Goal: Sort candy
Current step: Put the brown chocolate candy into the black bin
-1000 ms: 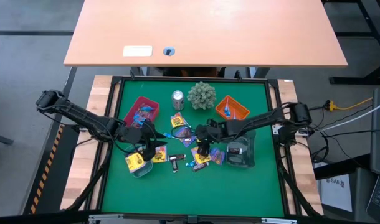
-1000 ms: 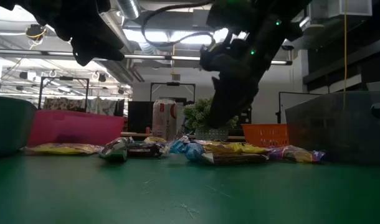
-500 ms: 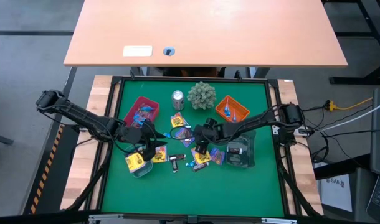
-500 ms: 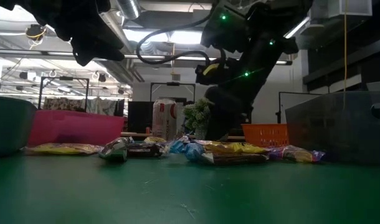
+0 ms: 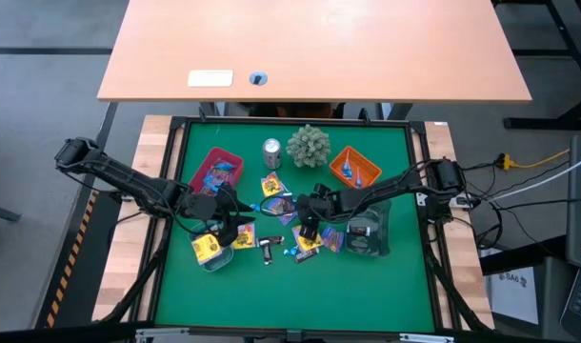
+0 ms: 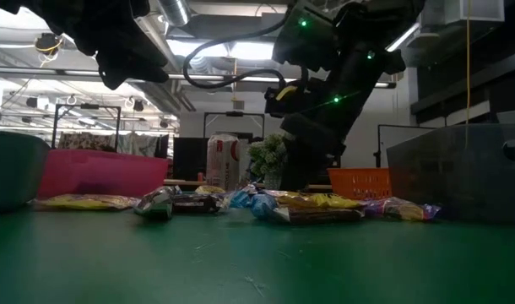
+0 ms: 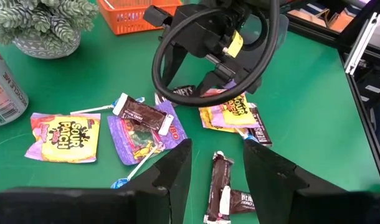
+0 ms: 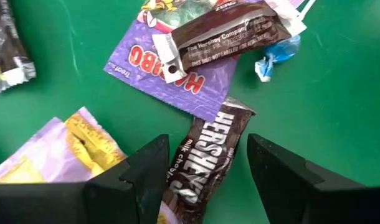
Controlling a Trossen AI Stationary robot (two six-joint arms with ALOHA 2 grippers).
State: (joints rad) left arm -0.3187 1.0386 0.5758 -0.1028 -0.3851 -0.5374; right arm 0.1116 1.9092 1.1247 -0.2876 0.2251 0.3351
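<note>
Candy (image 5: 289, 229) loose mid-mat; right gripper (image 8: 205, 163) has dropped over a brown bar (image 8: 204, 160).

Right gripper has come down from a second ago and now straddles the bar, fingers spread and nothing pinched, so a pick looks imminent. Left gripper (image 7: 215, 163) is unchanged, hovering released above another bar (image 7: 219, 184) with nothing held. Sweets lie scattered between the pink tray (image 5: 217, 171) and orange tray (image 5: 355, 165). Readable print: "HERSHEY'S" on the bar, "Hershey Company" on a second bar (image 8: 224, 36), "SOUR PATCH" on a yellow packet (image 7: 66, 134), and a partial "BO" on the purple packet (image 8: 171, 71).
</note>
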